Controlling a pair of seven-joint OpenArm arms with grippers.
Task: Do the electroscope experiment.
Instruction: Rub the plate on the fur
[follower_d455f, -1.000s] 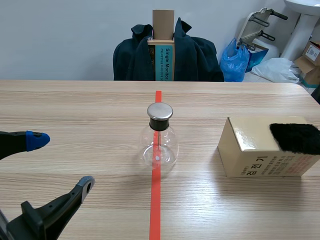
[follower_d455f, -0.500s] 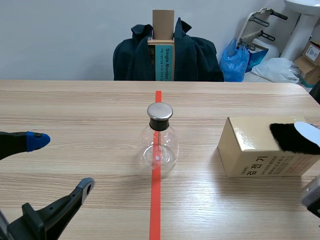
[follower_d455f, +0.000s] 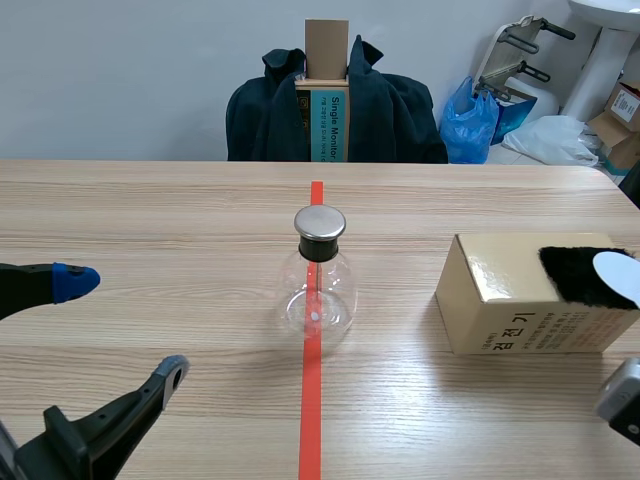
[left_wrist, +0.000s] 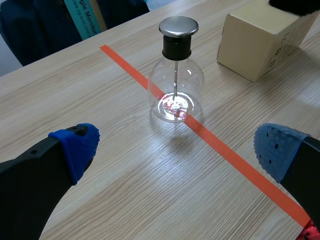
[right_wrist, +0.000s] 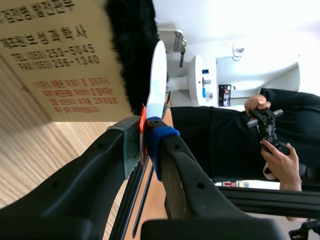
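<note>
The electroscope, a clear glass flask (follower_d455f: 320, 285) with a round metal cap (follower_d455f: 320, 222), stands on the red tape line at mid-table. In the left wrist view the flask (left_wrist: 176, 85) is ahead of my left gripper (left_wrist: 175, 150), which is open and empty. In the scene view the left gripper (follower_d455f: 122, 327) is near the table's left front. A tan cardboard box (follower_d455f: 500, 300) at the right carries a black fur pad (follower_d455f: 580, 272). My right gripper (right_wrist: 145, 140) is shut on the stem of a thin white disc (right_wrist: 157, 80), which rests against the fur (right_wrist: 132, 50). The disc (follower_d455f: 617, 277) shows at the right edge.
A chair draped with a dark jacket (follower_d455f: 335, 110) stands behind the table's far edge. Bags and boxes (follower_d455f: 540, 130) lie on the floor at the back right. A person (right_wrist: 270, 135) holding a controller appears beyond the right gripper.
The right arm has come in from the right edge, bringing the white disc against the fur on the box. The left arm and the flask have not moved.
</note>
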